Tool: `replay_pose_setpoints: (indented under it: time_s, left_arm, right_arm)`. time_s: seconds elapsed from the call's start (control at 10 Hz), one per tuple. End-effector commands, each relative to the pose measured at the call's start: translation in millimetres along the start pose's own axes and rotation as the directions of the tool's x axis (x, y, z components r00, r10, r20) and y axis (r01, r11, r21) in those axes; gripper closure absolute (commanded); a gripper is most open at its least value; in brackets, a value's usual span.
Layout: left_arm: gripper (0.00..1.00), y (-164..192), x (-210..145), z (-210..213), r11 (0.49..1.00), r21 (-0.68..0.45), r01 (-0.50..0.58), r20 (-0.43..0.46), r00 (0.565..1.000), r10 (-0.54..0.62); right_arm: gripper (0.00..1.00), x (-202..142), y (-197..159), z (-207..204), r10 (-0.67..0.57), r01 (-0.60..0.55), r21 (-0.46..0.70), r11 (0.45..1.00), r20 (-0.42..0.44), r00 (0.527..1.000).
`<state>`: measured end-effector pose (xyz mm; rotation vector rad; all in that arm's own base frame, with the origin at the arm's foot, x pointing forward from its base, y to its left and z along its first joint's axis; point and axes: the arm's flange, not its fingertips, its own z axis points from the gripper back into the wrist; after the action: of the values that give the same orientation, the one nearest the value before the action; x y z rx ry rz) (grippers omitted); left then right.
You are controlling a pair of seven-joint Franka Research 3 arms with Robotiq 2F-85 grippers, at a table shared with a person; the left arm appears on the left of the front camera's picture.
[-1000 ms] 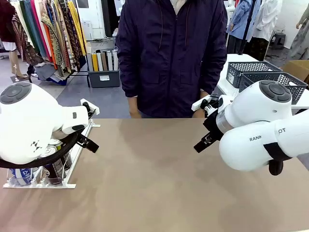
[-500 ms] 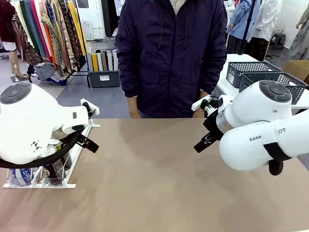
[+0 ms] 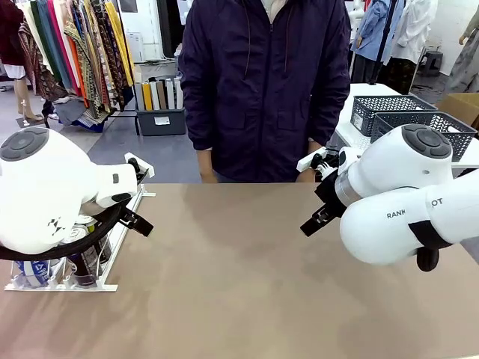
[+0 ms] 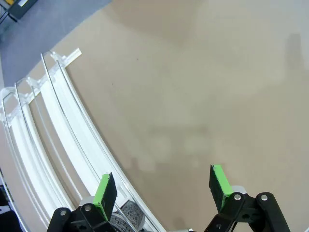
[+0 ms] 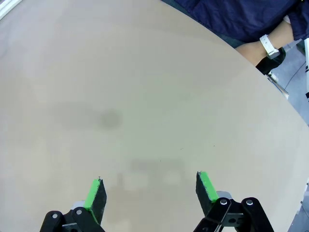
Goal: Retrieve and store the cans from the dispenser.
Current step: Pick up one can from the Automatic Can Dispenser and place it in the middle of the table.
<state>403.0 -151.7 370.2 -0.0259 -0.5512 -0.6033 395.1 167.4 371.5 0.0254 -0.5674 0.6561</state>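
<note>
Gaping wide, left tool and right tool hover above the table; right arm reads "RANK".

One dispenser on one counter. Inside, one blue and white can and two black cans countable; any more too hidden behind an arm to count. Two dark mesh baskets. One person. One left gripper, one right gripper, two fingers each.
</note>
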Motion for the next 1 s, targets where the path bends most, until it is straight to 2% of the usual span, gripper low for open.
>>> replay_pose_setpoints:
  time_s: [0.0, 0.2, 0.3, 0.4, 0.5, 0.6, 0.7, 0.8, 0.9]
  left_arm:
    - [0.0, -0.1, 0.1, 0.2, 1.0, 0.0, 0.001, 0.0, 1.0, -0.001]
    - [0.0, 0.0, 0.0, 0.0, 1.0, 0.0, 0.0, 0.0, 1.0, 0.0]
    - [0.0, -4.9, 6.4, 15.0, 0.987, -0.156, -0.029, -0.002, 1.0, 0.029]
    - [0.0, -7.7, 15.2, 32.0, 0.943, -0.308, -0.127, -0.074, 0.991, 0.11]
    - [0.0, -12.5, 29.9, 51.8, 0.85, -0.326, -0.413, -0.34, 0.891, 0.302]
    - [0.0, -11.6, 32.7, 73.7, 0.796, -0.348, -0.496, -0.427, 0.839, 0.337]
    - [0.0, -5.0, 27.1, 102.9, 0.763, -0.387, -0.518, -0.447, 0.829, 0.336]
    - [0.0, 22.6, 14.3, 144.6, 0.655, -0.535, -0.534, -0.398, 0.843, 0.362]
    - [0.0, 59.1, -7.0, 182.4, 0.546, -0.628, -0.555, -0.333, 0.826, 0.456]
  right_arm:
    - [0.0, 0.0, -0.1, 0.0, 0.0, 0.0, 0.0, 1.0, 0.0, 1.0]
    - [0.0, 0.0, 0.0, 0.0, 0.0, 0.0, 0.0, 1.0, 0.0, 1.0]
    - [0.0, 1.5, -2.1, 12.2, -0.12, 0.123, 0.14, 0.982, -0.035, 0.992]
    - [0.0, 7.6, -8.3, 29.4, -0.3, 0.301, 0.278, 0.912, -0.048, 0.953]
    - [0.0, 11.3, -17.4, 49.5, -0.471, 0.494, 0.351, 0.795, -0.156, 0.868]
    - [0.0, 7.5, -29.0, 70.5, -0.494, 0.542, 0.455, 0.707, -0.23, 0.838]
    - [0.0, -1.7, -41.0, 96.6, -0.499, 0.551, 0.539, 0.637, -0.256, 0.828]
    - [0.0, -18.0, -58.4, 131.1, -0.483, 0.514, 0.66, 0.548, -0.252, 0.838]
    - [0.0, -41.8, -79.2, 162.4, -0.486, 0.485, 0.754, 0.443, -0.253, 0.837]
